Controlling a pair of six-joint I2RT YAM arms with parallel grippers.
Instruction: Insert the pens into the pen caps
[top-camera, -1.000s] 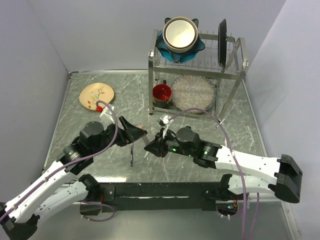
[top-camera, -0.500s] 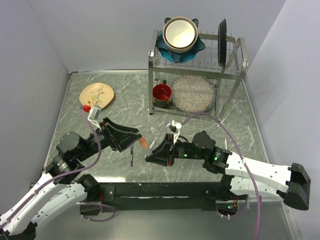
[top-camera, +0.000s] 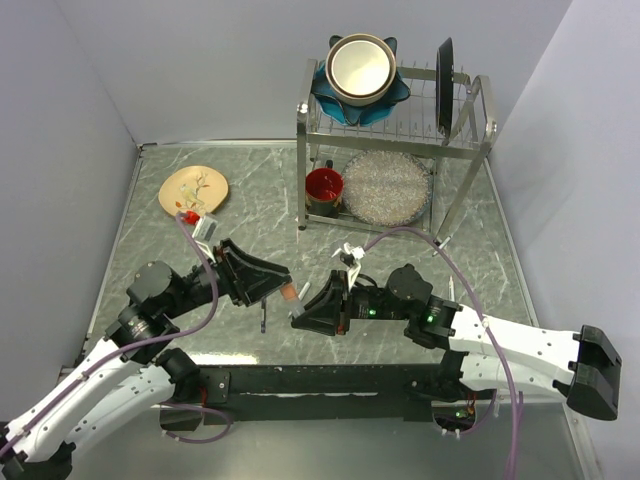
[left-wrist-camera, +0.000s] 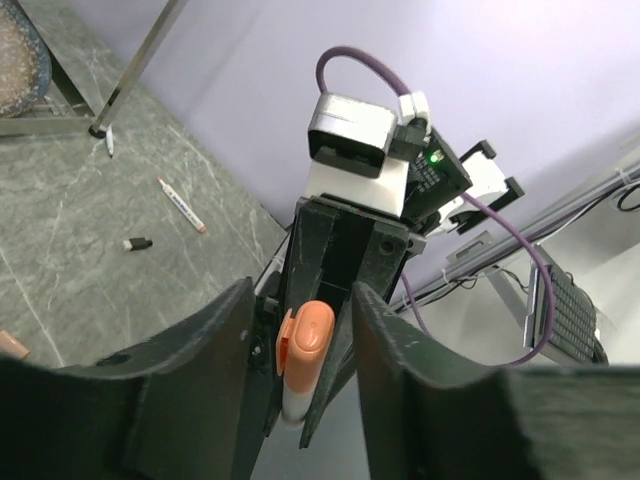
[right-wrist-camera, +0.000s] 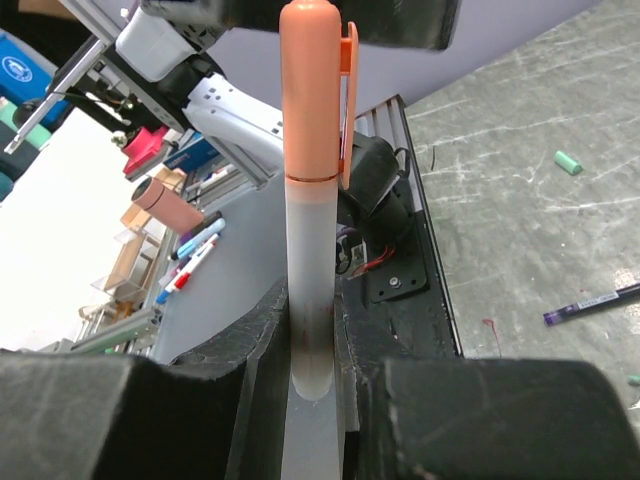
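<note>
My right gripper (top-camera: 303, 315) (right-wrist-camera: 312, 310) is shut on a white pen (right-wrist-camera: 312, 260). An orange cap (right-wrist-camera: 310, 90) (top-camera: 289, 292) sits on the pen's far end. My left gripper (top-camera: 283, 283) (left-wrist-camera: 303, 300) faces it with its jaws apart on either side of that cap (left-wrist-camera: 308, 335), not touching it. A dark pen (top-camera: 263, 318) (right-wrist-camera: 590, 303) lies on the table below the grippers. A teal cap (right-wrist-camera: 568, 162) lies further off. The left wrist view shows a white pen (left-wrist-camera: 182, 205), a second white pen (left-wrist-camera: 108, 143) and a black cap (left-wrist-camera: 137, 243) on the table.
A metal dish rack (top-camera: 470, 150) stands at the back with a bowl and a dark plate on top. A red mug (top-camera: 323, 186) and a glass plate (top-camera: 386, 187) sit under it. A tan plate (top-camera: 194, 190) lies at the back left.
Both arms have shifted. The orange cap, at the left fingertips a second ago, now sits on the pen in the right gripper, and the left jaws stand apart round it.
</note>
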